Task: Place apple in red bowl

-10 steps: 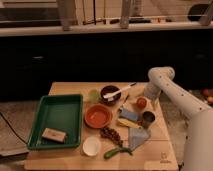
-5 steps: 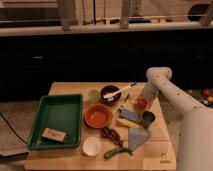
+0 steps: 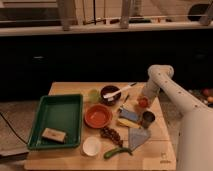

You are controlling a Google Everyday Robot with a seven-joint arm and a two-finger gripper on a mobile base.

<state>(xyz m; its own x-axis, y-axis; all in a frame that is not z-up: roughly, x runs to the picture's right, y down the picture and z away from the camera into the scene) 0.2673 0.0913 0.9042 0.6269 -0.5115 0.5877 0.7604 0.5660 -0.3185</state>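
Observation:
The apple [image 3: 143,103] is small and red-orange and sits on the wooden table [image 3: 70,89] at the right, beside the dark bowl. The red bowl [image 3: 98,115] is wide, shallow and orange-red, and stands at the table's middle, left of the apple. My gripper [image 3: 145,96] hangs at the end of the white arm [image 3: 165,82], right over the apple and touching or nearly touching its top. The arm hides how the gripper stands on the fruit.
A green tray [image 3: 37,125] with a tan block stands at the left. A dark bowl with a white spoon [image 3: 110,93], a green cup [image 3: 93,95], a metal cup [image 3: 148,119], grapes [image 3: 111,134], a small white bowl [image 3: 92,146], a green pepper [image 3: 117,151] and a grey cloth [image 3: 138,137] crowd the table.
The arm has shifted slightly and the gripper is closing on the apple. The apple has shifted slightly right; the bowls have not moved.

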